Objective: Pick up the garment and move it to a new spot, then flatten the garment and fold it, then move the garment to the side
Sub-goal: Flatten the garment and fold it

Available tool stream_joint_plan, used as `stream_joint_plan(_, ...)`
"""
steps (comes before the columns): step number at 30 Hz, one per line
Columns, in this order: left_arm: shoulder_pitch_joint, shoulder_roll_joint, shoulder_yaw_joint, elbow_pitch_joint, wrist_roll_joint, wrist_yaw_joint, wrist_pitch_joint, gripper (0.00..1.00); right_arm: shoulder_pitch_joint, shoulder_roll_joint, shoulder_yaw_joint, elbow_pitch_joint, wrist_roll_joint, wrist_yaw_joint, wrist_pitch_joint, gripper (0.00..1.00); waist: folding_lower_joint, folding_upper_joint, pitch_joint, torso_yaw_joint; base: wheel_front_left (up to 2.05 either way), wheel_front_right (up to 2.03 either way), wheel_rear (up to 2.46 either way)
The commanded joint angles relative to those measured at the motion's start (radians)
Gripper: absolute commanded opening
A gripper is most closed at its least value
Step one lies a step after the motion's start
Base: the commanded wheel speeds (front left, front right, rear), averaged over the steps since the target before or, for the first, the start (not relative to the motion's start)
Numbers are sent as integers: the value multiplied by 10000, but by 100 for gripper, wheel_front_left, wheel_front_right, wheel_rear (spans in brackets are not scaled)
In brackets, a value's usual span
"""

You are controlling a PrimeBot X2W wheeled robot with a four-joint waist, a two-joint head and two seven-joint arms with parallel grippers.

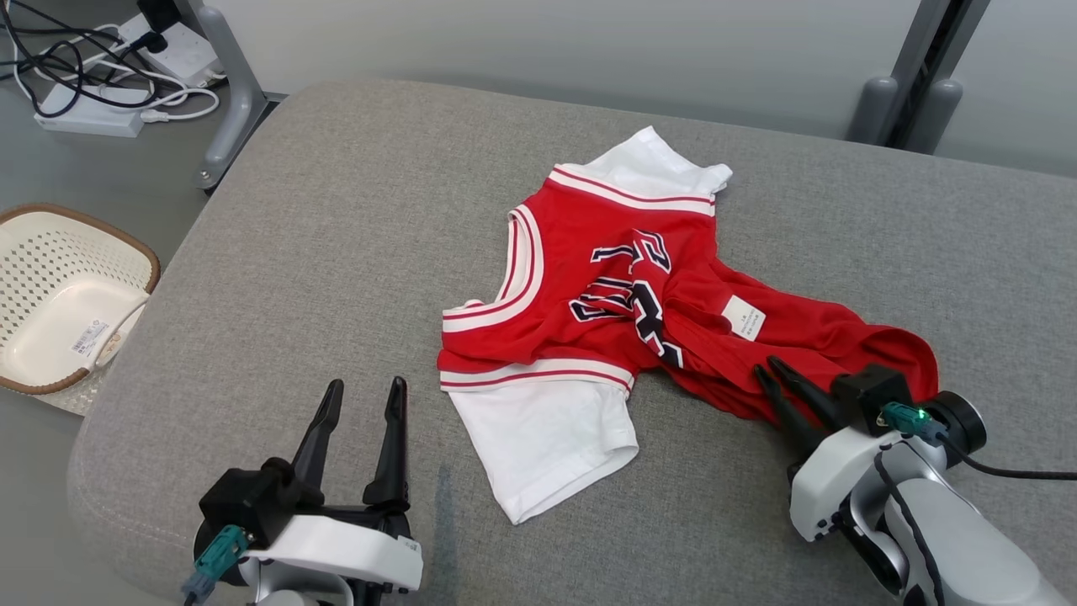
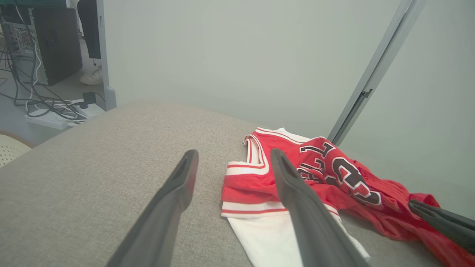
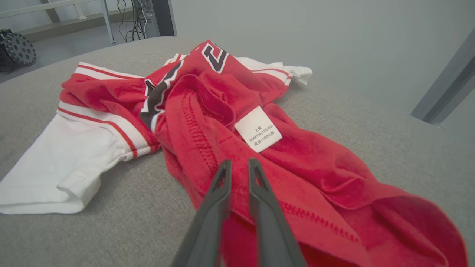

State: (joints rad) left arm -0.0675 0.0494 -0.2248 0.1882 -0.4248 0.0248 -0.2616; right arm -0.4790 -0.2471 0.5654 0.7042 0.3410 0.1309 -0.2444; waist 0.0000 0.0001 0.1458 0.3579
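One broad grey cushion spans the scene from near to far, and on it lies one garment – a red jersey with dark numerals, striped trim and two white sleeves. It sits right of centre, crumpled rather than flat. One sleeve spreads toward the near edge, the other pokes out at the far side, and the red body trails off to the right in folds. One cream basket with a brown rim stands on the floor off the cushion's left edge. Two white power strips with tangled cables lie on the floor at the far left. There are two grippers. The left gripper hovers over bare cushion near the front edge, left of the near sleeve, with its two dark fingers spread wide and nothing between them. It touches nothing, and its fingers point away toward the far side. The right gripper reaches in from the near right on its pale right forearm, fingers angled toward the far left and lying low on the red hem. In the right wrist view the fingers are drawn nearly together – a narrow gap with red cloth in it – and they are still closing over the fabric at its near right edge. One small white care label lies face up on the red folds just beyond the fingertips.
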Motion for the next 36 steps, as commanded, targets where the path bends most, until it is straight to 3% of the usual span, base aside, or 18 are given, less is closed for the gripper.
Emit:
stream_joint_plan(1, -180, 33, -18, -61, -69, 60, -37, 100, -143, -50, 52, 129, 67, -4, -67, 1, 0, -1, 40, 4, 0, 0, 0)
stream_joint_plan(9, -263, 31, -5, -78, -25, 104, -37, 100, -449, -19, 85, 221, 211, -4, -210, 0, 0, -1, 100, -121, 0, 0, 0)
stream_joint_plan(15, -191, 34, 66, -45, 16, 63, -37, 100, -405, -14, -211, -387, 194, -4, -219, 0, 0, -1, -112, -479, 0, 0, 0)
stream_joint_plan(30, 41, 33, 555, 32, 236, -138, -36, 100, 1343, 10, -3122, -3667, -443, -4, -201, 0, 0, -1, -845, -2168, 0, 0, 0)
stream_joint_plan(36, 181, 34, 631, 40, 308, -165, -38, 100, 2312, 240, -4026, -4420, -713, -4, -202, 0, 0, -1, -975, -2537, 0, 0, 0)
